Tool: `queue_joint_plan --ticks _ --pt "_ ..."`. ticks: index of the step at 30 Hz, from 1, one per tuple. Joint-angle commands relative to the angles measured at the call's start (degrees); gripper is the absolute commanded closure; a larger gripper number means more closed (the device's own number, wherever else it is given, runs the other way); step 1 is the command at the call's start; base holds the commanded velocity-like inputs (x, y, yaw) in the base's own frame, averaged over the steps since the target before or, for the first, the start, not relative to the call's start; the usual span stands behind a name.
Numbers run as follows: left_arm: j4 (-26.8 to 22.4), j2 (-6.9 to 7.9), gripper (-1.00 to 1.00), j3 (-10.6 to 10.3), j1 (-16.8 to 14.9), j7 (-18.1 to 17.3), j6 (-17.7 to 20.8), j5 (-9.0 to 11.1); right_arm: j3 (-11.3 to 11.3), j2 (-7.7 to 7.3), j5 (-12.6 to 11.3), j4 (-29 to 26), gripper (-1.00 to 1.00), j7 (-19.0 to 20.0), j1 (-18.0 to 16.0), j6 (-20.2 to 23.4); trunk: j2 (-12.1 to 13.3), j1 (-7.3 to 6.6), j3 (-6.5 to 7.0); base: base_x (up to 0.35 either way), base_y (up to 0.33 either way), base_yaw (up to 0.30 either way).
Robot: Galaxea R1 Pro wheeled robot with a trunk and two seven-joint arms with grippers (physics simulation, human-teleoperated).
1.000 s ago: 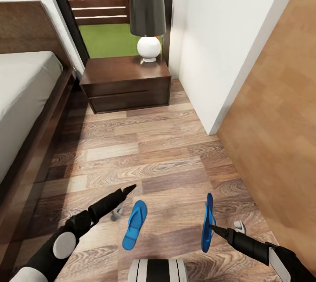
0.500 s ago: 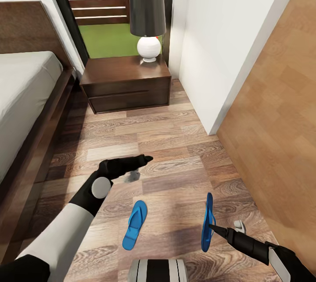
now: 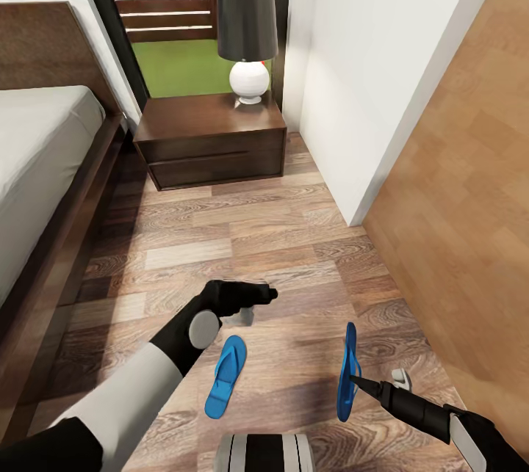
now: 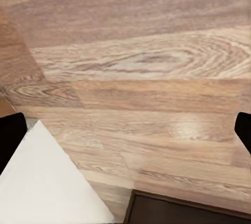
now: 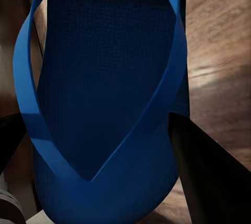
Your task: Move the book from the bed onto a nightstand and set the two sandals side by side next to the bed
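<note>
One blue sandal (image 3: 224,376) lies flat on the wood floor. The other sandal (image 3: 347,371) is held up off the floor, turned on its edge, to the right, with my right gripper (image 3: 355,381) shut on it. The right wrist view shows that sandal's sole and strap (image 5: 104,93) close up between dark fingers (image 5: 209,182). My left gripper (image 3: 269,294) hovers over bare floor just beyond the flat sandal's far end. It is open, its tips wide apart in the left wrist view (image 4: 126,132), and holds nothing. The bed (image 3: 44,142) runs along the left. A nightstand (image 3: 213,138) stands ahead. The book is out of view.
A lamp (image 3: 247,31) with a black shade and white base sits on the nightstand's right rear corner. A white wall (image 3: 353,75) and a light wood panel (image 3: 470,200) close off the right side. My base (image 3: 264,454) shows at the bottom edge.
My left arm has swung forward and rightward from the lower left, ending past the flat sandal's far end. The right arm and both sandals have not moved.
</note>
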Motion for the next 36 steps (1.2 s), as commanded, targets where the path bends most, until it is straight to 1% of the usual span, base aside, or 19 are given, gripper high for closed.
queue_joint_plan --ticks 1,2,3,5,7,9,11,13,14,15,17,18,19,22,24,28,29,32,36 --pt "0.0 0.02 -1.00 -1.2 0.0 -0.4 -0.1 -0.2 0.0 -0.01 -0.3 0.0 1.00 0.1 0.0 0.5 0.0 -0.01 -0.04 0.000 0.000 0.000" --pt "0.0 0.03 -1.00 -2.2 0.0 -0.9 0.1 -0.2 0.0 -0.01 -0.3 0.0 1.00 0.1 0.0 0.5 0.0 -0.01 -0.04 0.000 0.000 0.000" --pt "0.1 0.02 -1.00 -3.8 0.0 -2.5 0.8 -0.2 0.0 -0.01 -0.3 0.0 1.00 0.1 0.0 0.5 0.0 -0.01 -0.04 0.000 0.000 0.000" --pt "0.1 -0.02 -1.00 -4.8 0.0 -5.1 1.8 -0.2 0.0 -0.01 -0.3 0.0 1.00 0.1 0.0 0.5 0.0 -0.01 -0.04 0.000 0.000 0.000" --pt "0.0 -0.13 -1.00 -5.9 -0.1 -11.9 4.6 -0.1 0.0 -0.01 -0.3 0.0 1.00 0.1 0.0 0.5 0.0 -0.01 -0.04 0.000 0.000 0.000" --pt "-0.1 -0.20 -1.00 -6.4 -0.1 -15.2 7.3 -0.1 0.0 -0.01 -0.3 0.0 1.00 0.1 0.0 0.5 0.0 -0.01 -0.04 0.000 0.000 0.000" --pt "-0.2 -0.24 -1.00 -6.8 -0.1 -16.5 9.2 -0.1 0.0 -0.01 -0.3 0.0 1.00 0.1 0.0 0.5 0.0 -0.01 -0.04 0.000 0.000 0.000" --pt "-0.2 -0.33 -1.00 -7.9 0.0 -17.6 11.4 -0.2 0.0 -0.01 -0.3 0.0 1.00 0.1 0.0 0.5 0.0 -0.01 -0.04 0.000 0.000 0.000" --pt "-0.3 -0.38 -1.00 -10.5 0.0 -18.3 12.7 -0.2 0.0 -0.01 -0.3 0.0 1.00 0.0 0.0 0.5 0.0 -0.01 -0.04 0.000 0.000 0.000" --pt "-0.3 -0.40 -1.00 -11.6 -0.1 -18.5 13.0 -0.3 0.0 -0.01 -0.3 0.0 1.00 0.0 0.0 0.5 0.0 -0.01 -0.04 0.000 0.000 0.000" --pt "-0.1 -0.35 -1.00 -16.8 -0.1 -18.8 14.4 -0.4 0.0 -0.01 -0.3 0.0 1.00 0.0 0.0 0.5 0.0 -0.01 -0.04 0.000 0.000 0.000" --pt "-0.1 -0.34 -1.00 -17.8 -0.1 -18.9 14.9 -0.4 0.0 -0.01 -0.3 0.0 1.00 0.0 0.0 0.5 0.0 -0.01 -0.04 0.000 0.000 0.000" --pt "0.0 -0.31 -1.00 -19.6 -0.1 -19.0 15.9 -0.4 0.0 -0.01 -0.3 0.0 1.00 0.0 0.0 0.5 0.0 -0.01 -0.04 0.000 0.000 0.000" --pt "0.2 -0.26 -1.00 -21.9 0.0 -19.1 17.2 -0.4 0.0 -0.01 -0.3 0.0 1.00 0.0 0.0 0.5 0.0 -0.01 -0.04 0.000 0.000 0.000" --pt "0.7 -0.22 -1.00 -22.5 -0.1 -19.0 17.7 -0.3 0.0 -0.01 -0.3 0.0 1.00 0.0 0.0 0.5 0.0 -0.01 -0.04 0.000 0.000 0.000" --pt "4.7 -0.17 -1.00 -23.0 -0.1 -18.2 18.2 -0.3 0.0 -0.01 -0.3 0.0 1.00 0.0 0.0 0.5 0.0 -0.01 -0.04 0.000 0.000 0.000" --pt "6.3 -0.17 -1.00 -23.0 -0.1 -17.4 18.2 -0.2 0.0 -0.01 -0.3 0.0 1.00 0.0 0.0 0.5 0.0 -0.01 -0.04 0.000 0.000 0.000" --pt "8.1 -0.14 -1.00 -23.2 -0.1 -15.5 18.1 -0.2 0.0 -0.01 -0.3 0.0 1.00 0.0 0.0 0.5 0.0 -0.01 -0.04 0.000 0.000 0.000" --pt "9.8 -0.05 -1.00 -23.2 0.0 -10.7 17.2 -0.2 0.0 -0.01 -0.3 0.0 1.00 0.0 0.0 0.5 0.0 -0.01 -0.04 0.000 0.000 0.000"
